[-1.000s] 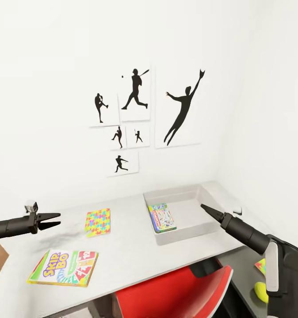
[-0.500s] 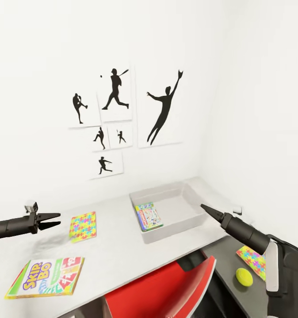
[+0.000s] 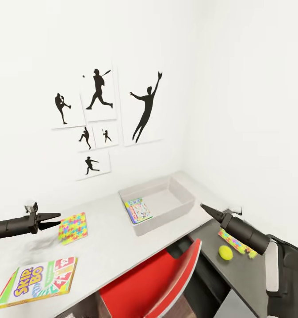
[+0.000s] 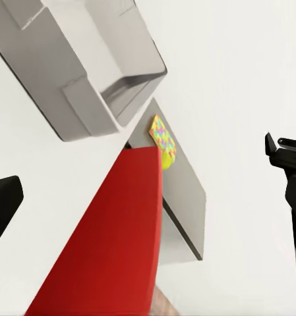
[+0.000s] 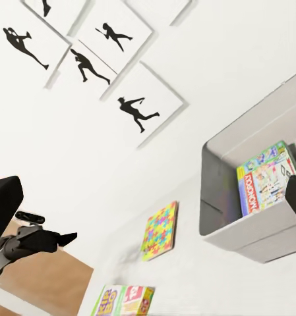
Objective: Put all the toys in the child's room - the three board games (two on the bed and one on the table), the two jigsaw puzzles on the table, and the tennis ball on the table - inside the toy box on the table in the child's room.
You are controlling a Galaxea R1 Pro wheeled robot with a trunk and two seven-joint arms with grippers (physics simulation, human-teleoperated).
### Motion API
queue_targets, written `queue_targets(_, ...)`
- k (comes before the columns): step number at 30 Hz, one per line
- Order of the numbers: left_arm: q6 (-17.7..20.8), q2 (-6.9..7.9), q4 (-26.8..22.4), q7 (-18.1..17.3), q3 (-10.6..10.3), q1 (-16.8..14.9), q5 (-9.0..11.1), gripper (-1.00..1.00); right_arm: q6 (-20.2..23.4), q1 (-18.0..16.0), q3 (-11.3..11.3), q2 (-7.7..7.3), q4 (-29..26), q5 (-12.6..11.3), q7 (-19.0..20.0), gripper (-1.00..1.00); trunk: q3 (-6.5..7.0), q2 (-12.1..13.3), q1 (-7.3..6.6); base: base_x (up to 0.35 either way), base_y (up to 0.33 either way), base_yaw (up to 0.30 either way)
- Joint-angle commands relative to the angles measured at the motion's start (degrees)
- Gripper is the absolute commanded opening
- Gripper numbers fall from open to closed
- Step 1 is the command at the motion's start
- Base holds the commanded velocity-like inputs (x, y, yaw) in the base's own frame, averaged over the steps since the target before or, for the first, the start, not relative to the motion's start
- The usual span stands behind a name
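The light-grey toy box (image 3: 185, 201) stands on the white table (image 3: 109, 240) with the green-white Monopoly board game (image 3: 139, 210) lying inside it. One jigsaw puzzle (image 3: 73, 228) lies flat on the white table, and a Skip-Bo board game (image 3: 36, 282) sits near its front left edge. A second jigsaw puzzle (image 3: 236, 243) and the tennis ball (image 3: 225, 252) rest on a lower dark desk at the right. My left gripper (image 3: 57, 219) hovers open above the table, left of the first puzzle. My right gripper (image 3: 204, 207) is open and empty, in the air right of the toy box.
A red chair (image 3: 162, 282) is tucked under the table's front edge, between the two arms. The dark desk (image 3: 250, 276) meets the white table at the room's corner. Black sports-silhouette pictures (image 3: 100, 119) hang on the white wall behind.
The camera has swung to the right: everything has slid left in the picture, and the ball on the dark desk now shows fully. Both arms keep their pose.
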Motion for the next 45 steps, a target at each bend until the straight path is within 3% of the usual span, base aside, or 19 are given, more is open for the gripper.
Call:
queue_targets(1,0.6,0.04,-0.01,-0.21,0.0,-0.02,0.01,1.0,0.24,-0.09,-0.11,0.07,-0.01,0.1,0.24,1.0,-0.14,-0.14,0.01,-0.249,0.202,-0.276)
queue_targets(21,0.42,0.04,-0.01,-0.21,0.04,-0.02,0.01,1.0,0.24,-0.09,-0.14,0.07,-0.01,0.1,0.32,1.0,-0.14,-0.14,0.01,-0.152,0.089,-0.275)
queue_targets(45,0.42,0.04,-0.01,-0.21,-0.05,-0.02,0.01,1.0,0.24,-0.09,-0.23,0.06,0.07,0.1,0.34,1.0,-1.07,-0.14,0.01,-0.188,0.112,-0.081)
